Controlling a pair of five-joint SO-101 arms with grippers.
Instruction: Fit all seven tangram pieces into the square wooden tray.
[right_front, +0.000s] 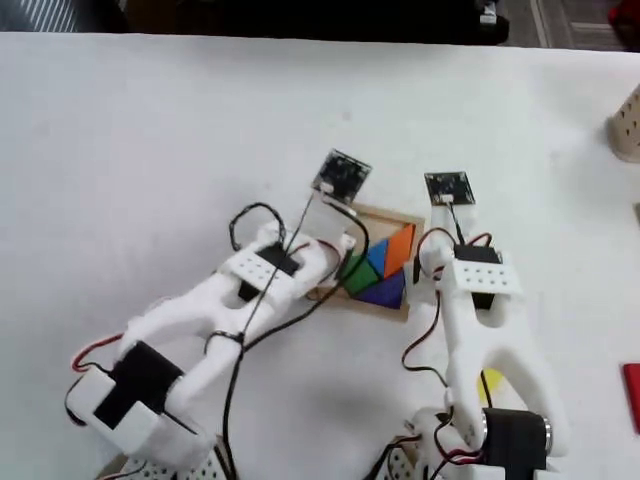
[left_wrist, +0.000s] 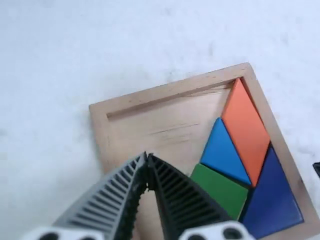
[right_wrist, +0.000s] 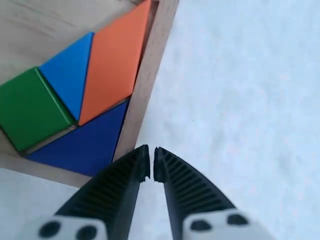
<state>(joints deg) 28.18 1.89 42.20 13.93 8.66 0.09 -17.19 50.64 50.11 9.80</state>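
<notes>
I read both tools pinched closed and empty: left gripper (left_wrist: 147, 159) over bare wood inside the tray (left_wrist: 165, 90), right gripper (right_wrist: 151, 152) over the table just beside its rim. Risk: either arm nudges the tray and unseats the four seated pieces (left_wrist: 225, 150). The yellow piece (right_front: 490, 382) lies at 5 o'clock from the tray, partly under the right arm, which blocks access

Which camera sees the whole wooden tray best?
The left wrist view: nearly the whole wooden tray shows, bare floor included. The right wrist view catches one corner; in the high view an arm covers part.
</notes>
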